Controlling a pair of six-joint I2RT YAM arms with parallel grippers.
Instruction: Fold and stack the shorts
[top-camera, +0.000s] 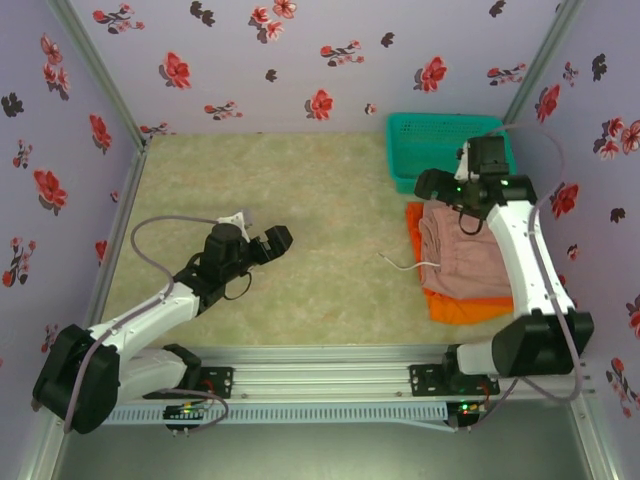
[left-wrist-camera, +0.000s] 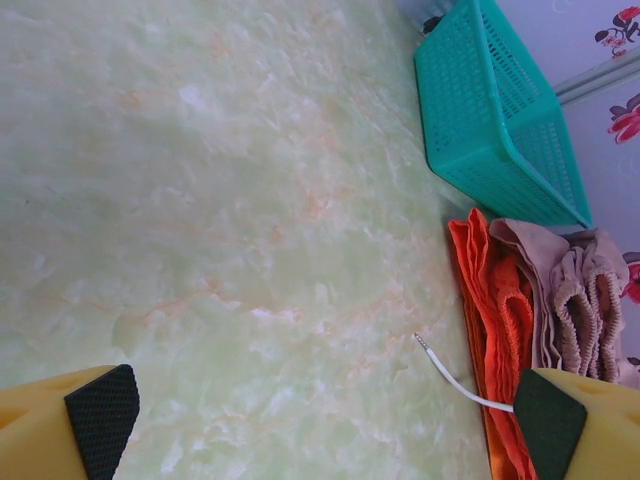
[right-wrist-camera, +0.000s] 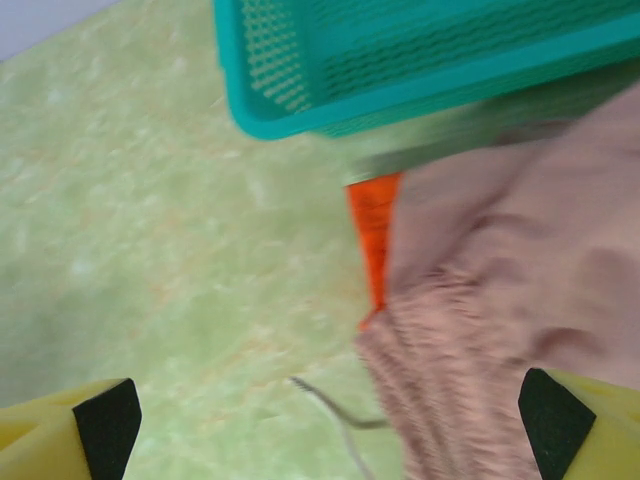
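The pink-beige shorts (top-camera: 462, 262) lie folded on the orange shorts (top-camera: 465, 308) at the surface's right, just near of the teal basket (top-camera: 405, 160). The right hand (top-camera: 432, 186) hangs spread over their far edge, holding nothing; the left hand (top-camera: 277, 243) is spread mid-surface. Best to lift the right hand straight up, clear of the drawstring (top-camera: 400, 264).

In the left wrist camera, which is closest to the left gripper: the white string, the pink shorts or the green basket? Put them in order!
Counting out from the left gripper:
1. white string: nearest, on the table just ahead, at the right.
2. pink shorts: next, on the right, lying on the orange shorts.
3. green basket: farthest, at the back right.
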